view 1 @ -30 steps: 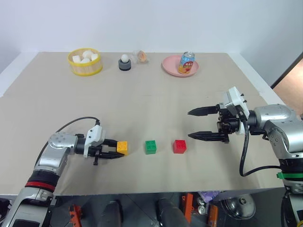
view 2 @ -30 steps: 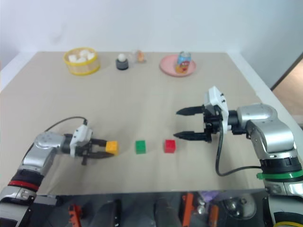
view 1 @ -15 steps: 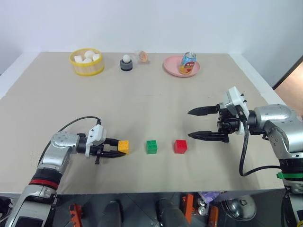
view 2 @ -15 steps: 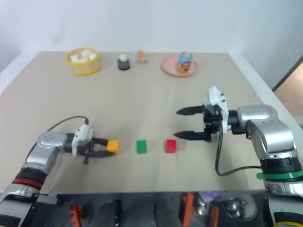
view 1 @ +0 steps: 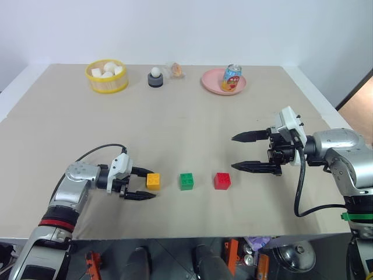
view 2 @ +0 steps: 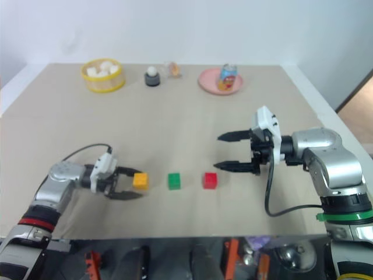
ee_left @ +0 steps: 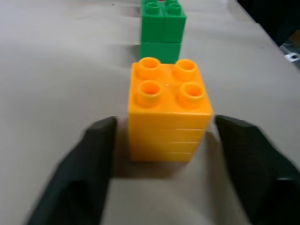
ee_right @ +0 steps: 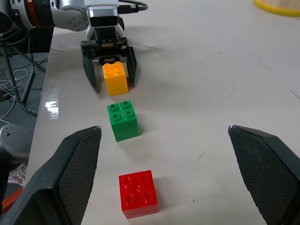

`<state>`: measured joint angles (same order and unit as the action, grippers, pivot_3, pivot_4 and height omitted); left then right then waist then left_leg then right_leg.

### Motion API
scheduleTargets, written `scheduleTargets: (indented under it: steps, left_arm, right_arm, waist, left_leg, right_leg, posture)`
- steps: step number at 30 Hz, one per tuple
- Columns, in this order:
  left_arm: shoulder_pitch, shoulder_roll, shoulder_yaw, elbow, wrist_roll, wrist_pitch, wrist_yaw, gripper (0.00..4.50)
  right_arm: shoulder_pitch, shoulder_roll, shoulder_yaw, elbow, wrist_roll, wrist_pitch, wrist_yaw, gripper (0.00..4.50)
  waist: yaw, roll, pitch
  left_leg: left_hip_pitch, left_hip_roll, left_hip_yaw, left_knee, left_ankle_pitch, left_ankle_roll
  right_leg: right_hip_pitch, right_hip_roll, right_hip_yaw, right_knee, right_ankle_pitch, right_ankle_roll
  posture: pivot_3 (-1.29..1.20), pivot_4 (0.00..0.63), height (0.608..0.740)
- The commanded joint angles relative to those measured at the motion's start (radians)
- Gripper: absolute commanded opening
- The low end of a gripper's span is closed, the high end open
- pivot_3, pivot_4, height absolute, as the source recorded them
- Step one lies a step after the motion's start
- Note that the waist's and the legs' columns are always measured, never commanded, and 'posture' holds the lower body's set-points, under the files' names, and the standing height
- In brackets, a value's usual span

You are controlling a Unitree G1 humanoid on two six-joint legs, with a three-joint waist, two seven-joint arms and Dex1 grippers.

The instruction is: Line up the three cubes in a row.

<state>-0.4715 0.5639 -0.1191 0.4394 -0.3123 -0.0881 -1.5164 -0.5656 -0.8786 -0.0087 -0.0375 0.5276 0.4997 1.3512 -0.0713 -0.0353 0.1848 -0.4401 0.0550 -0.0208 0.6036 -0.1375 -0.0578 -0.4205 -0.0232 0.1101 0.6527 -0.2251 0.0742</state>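
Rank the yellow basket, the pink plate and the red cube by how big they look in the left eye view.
1. Pink plate and yellow basket: they look about alike, so I won't rank them.
2. Red cube: clearly smallest, though it sits nearer the camera.

You can't read the label on the can [view 1: 230, 78]; it is too small. The little thing [view 1: 176, 70] beside the grey holder [view 1: 155, 79] is too small and blurry to name. From the left wrist, the green cube [ee_left: 162, 29] hides almost all of the red cube [ee_left: 162, 1], and the picture's edge cuts off both black fingers [ee_left: 79, 178].
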Motion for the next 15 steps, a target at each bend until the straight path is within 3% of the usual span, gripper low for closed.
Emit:
scheduleTargets:
  steps: [1, 15]
  left_arm:
    - [0.0, 0.006, 0.018, -0.03, -0.006, -0.023, 0.003, 4.48]
    - [0.044, 0.068, 0.11, -0.184, -0.104, 0.117, 0.056, 4.48]
  right_arm:
    - [-0.023, -0.017, -0.035, -0.018, 0.015, -0.006, 0.009, 4.5]
    - [-0.04, -0.015, -0.031, 0.001, 0.009, -0.012, 0.02, 4.5]
  waist:
    - [0.0, 0.0, 0.0]
    - [-0.002, 0.0, 0.0]
  left_leg:
    - [0.0, 0.0, 0.0, 0.0, 0.0, 0.0]
    - [-0.001, 0.0, 0.0, -0.001, 0.0, 0.0]
  right_leg:
    - [0.0, 0.0, 0.0, 0.0, 0.0, 0.0]
    - [-0.001, 0.0, 0.0, 0.0, 0.0, 0.0]
  posture:
    - [0.0, 0.15, 0.74]
    - [0.0, 0.15, 0.74]
